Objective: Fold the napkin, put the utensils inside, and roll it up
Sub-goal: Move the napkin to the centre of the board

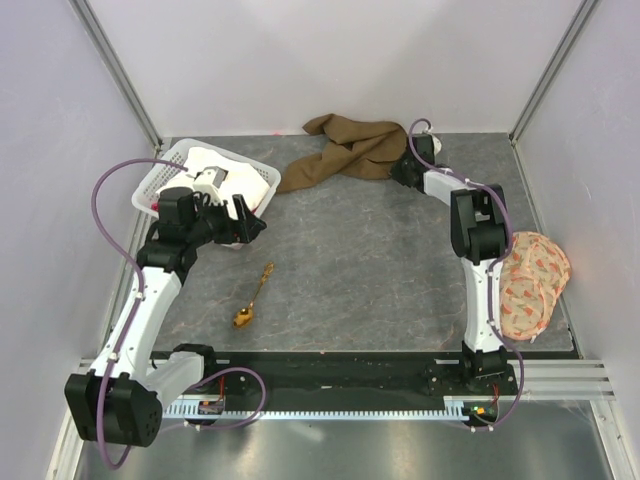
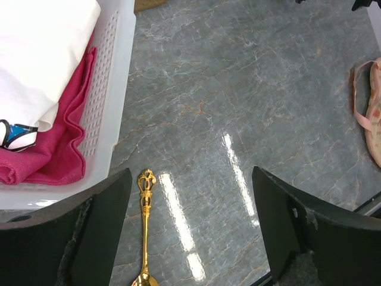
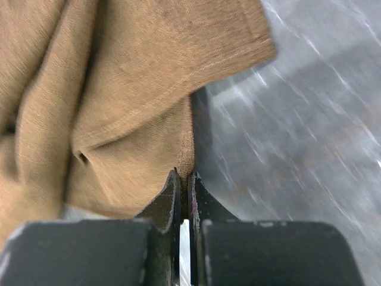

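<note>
Right gripper (image 3: 184, 177) is pinched tight on an edge fold of the napkin (image 3: 119, 89). The cloth lies bunched up at the far side of the table (image 1: 380, 260) (not flat at all). Left gripper (image 2: 191, 190) hangs with its jaws spread wide and nothing in them, close to the spoon (image 2: 145, 226). The spoon lies on the table near the white basket (image 2: 113, 89), well apart from the napkin.

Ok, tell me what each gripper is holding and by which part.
The right gripper is shut on the napkin, pinching a fold at its edge. The left gripper is open and holds nothing; the spoon lies untouched beneath it.
</note>
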Controlling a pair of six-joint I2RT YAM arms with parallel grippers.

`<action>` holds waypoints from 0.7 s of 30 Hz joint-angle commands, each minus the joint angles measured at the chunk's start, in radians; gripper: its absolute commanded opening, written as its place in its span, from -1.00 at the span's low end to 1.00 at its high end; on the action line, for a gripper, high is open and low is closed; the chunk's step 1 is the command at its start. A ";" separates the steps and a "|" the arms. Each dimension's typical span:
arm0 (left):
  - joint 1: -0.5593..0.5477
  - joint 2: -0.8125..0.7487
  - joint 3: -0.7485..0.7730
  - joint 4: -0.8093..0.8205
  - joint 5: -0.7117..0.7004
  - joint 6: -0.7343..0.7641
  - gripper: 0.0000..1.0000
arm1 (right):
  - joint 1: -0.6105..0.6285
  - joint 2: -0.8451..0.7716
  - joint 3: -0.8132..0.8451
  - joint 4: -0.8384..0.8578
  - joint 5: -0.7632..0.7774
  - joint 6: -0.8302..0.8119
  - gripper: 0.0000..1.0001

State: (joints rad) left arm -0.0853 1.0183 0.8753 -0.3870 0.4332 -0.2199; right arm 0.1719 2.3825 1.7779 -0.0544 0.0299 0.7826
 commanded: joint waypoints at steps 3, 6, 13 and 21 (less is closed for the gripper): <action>-0.094 -0.053 -0.007 0.051 -0.028 0.039 0.72 | 0.003 -0.284 -0.283 -0.015 0.056 -0.141 -1.00; -0.206 -0.055 0.014 0.051 -0.100 0.007 0.71 | 0.000 -0.524 -0.461 -0.038 0.088 -0.213 -1.00; -0.442 0.098 0.040 0.157 -0.220 -0.119 0.70 | 0.001 -0.916 -0.814 -0.205 0.108 -0.304 -1.00; -0.616 0.474 0.198 0.327 -0.283 -0.139 0.71 | 0.001 -1.207 -0.991 -0.329 0.045 -0.283 -1.00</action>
State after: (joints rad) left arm -0.6693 1.3613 0.9630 -0.1978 0.1997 -0.3172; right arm 0.1738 1.2476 0.8356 -0.3096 0.1009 0.5098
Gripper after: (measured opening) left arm 0.852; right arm 0.035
